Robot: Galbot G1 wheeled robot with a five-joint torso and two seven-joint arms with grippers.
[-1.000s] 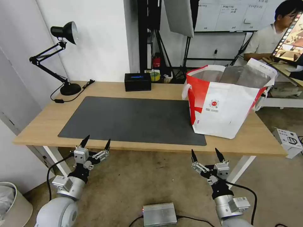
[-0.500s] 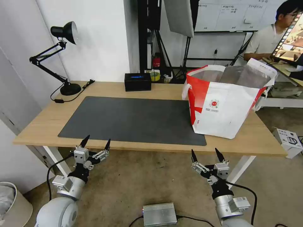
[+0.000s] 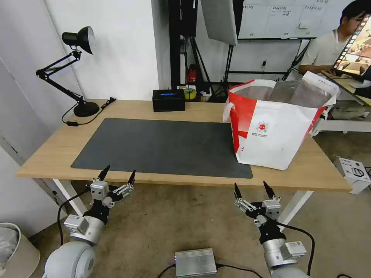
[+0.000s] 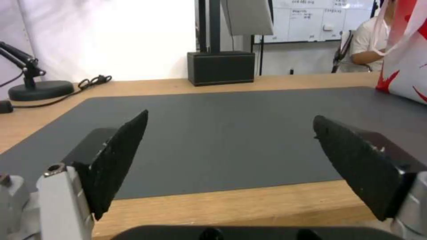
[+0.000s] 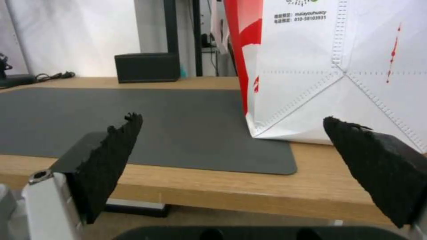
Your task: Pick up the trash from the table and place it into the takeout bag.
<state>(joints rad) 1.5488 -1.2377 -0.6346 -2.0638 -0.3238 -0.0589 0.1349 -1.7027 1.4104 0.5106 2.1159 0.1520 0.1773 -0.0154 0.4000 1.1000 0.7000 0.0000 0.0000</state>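
Note:
The takeout bag (image 3: 278,131) stands open on the right part of the table (image 3: 54,154), white with a red side and foil lining, its base partly on the dark grey mat (image 3: 162,144). No trash is in view on the table; the inside of the bag is hidden below its rim. My left gripper (image 3: 119,172) hangs open just in front of the table's near edge, left of centre, with nothing between its fingers. My right gripper (image 3: 251,186) is open and empty too, below the edge in front of the bag (image 5: 338,66). The left wrist view looks across the bare mat (image 4: 231,133).
A black box (image 3: 168,100) sits at the table's back edge, a black desk lamp (image 3: 77,69) with its cord at the back left. On the floor lie a silver unit (image 3: 195,262), a pale bin (image 3: 15,251) at left and a small white box (image 3: 353,173) at right.

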